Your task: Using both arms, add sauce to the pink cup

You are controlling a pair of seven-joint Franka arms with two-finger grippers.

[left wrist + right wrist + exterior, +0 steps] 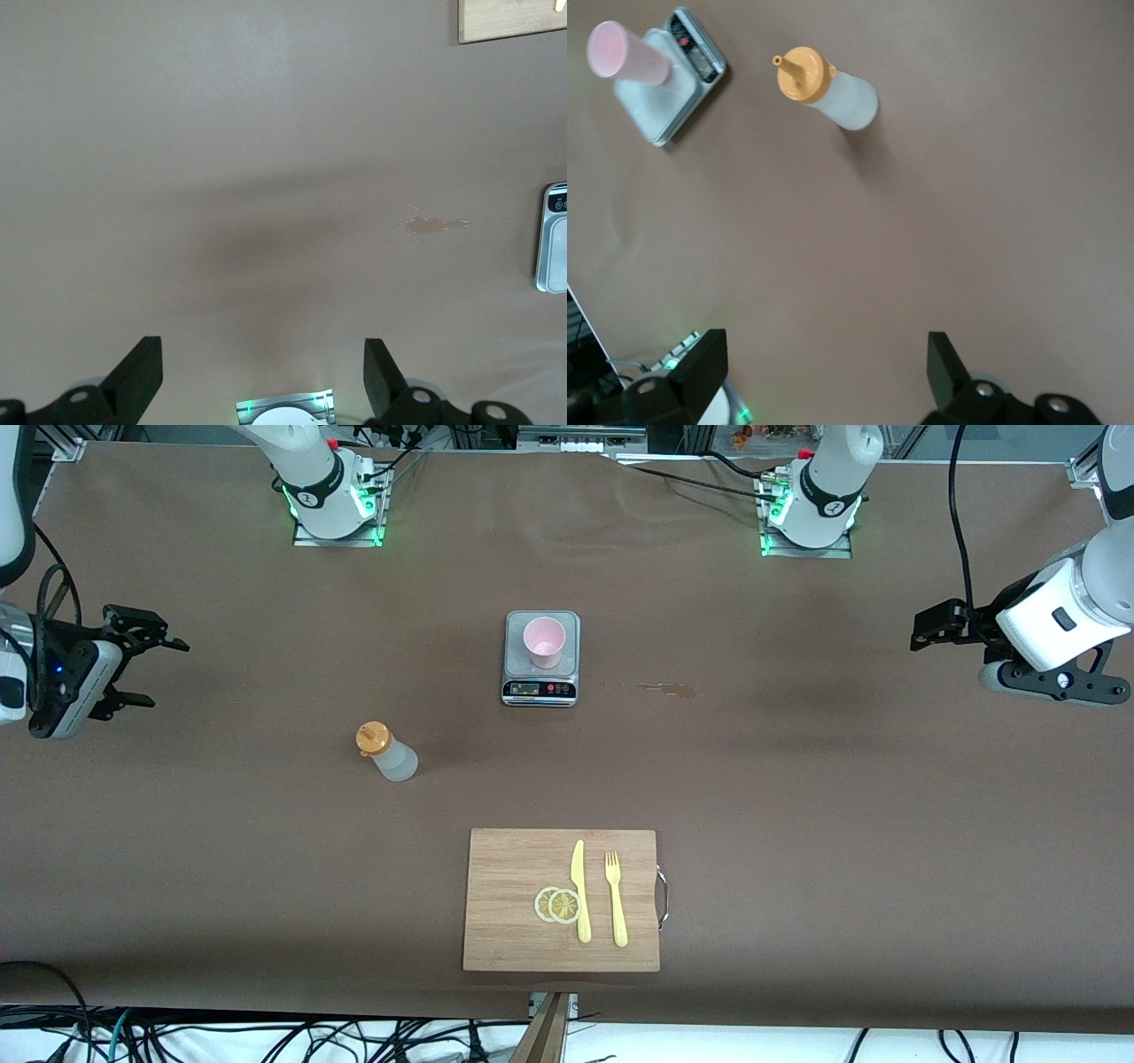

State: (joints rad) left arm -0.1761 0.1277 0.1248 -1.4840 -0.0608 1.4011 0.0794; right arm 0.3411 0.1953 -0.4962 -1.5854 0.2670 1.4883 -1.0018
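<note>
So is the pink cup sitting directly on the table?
No, the pink cup stands upright on the grey kitchen scale, not on the brown table itself.

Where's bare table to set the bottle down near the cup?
Bare cloth lies between the bottle and the scale, and between the scale and the board. Toward the left arm's end, only a small stain beside the scale. The scale's top is taken by the cup. Both grippers, left and right, wait open at the table's ends.
</note>
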